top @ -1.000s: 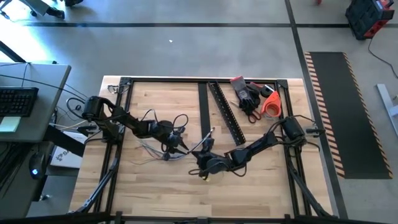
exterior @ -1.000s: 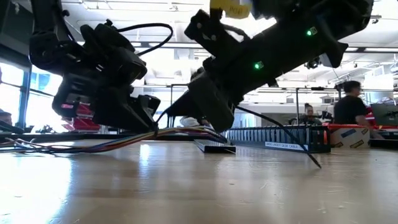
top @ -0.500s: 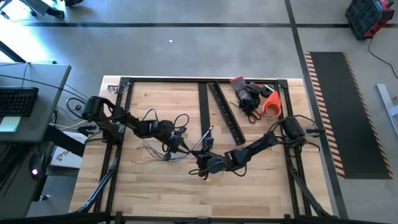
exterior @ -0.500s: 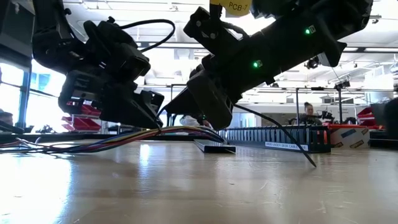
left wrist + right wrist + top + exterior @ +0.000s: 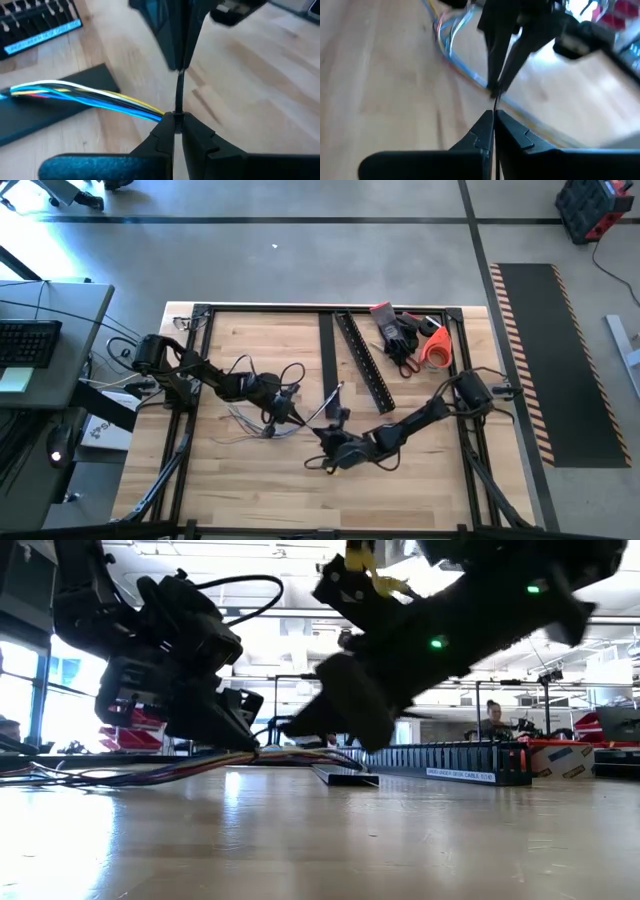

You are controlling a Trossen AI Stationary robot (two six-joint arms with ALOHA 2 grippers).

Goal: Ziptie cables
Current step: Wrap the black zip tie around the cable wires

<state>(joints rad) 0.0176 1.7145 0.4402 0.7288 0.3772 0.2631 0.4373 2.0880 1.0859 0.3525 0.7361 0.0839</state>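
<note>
Loose bunch of thin multicoloured cables (image 5: 262,418): on pale wooden tabletop (image 5: 250,480), left of centre. Left gripper (image 5: 293,417): jaws closed on the bunch, pinching a thin black zip tie (image 5: 178,95). Right gripper (image 5: 322,434): jaws closed on the tie's other end. Long black slotted rails (image 5: 362,360), black gloves (image 5: 395,332), orange-handled tool (image 5: 434,345): far side. Grey floor (image 5: 330,260) around; person (image 5: 492,720) in the room beyond

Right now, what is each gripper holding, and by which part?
Both grippers are shut on a thin black zip tie: the left gripper at the cables bundle end, the right gripper on its free tail.
</note>
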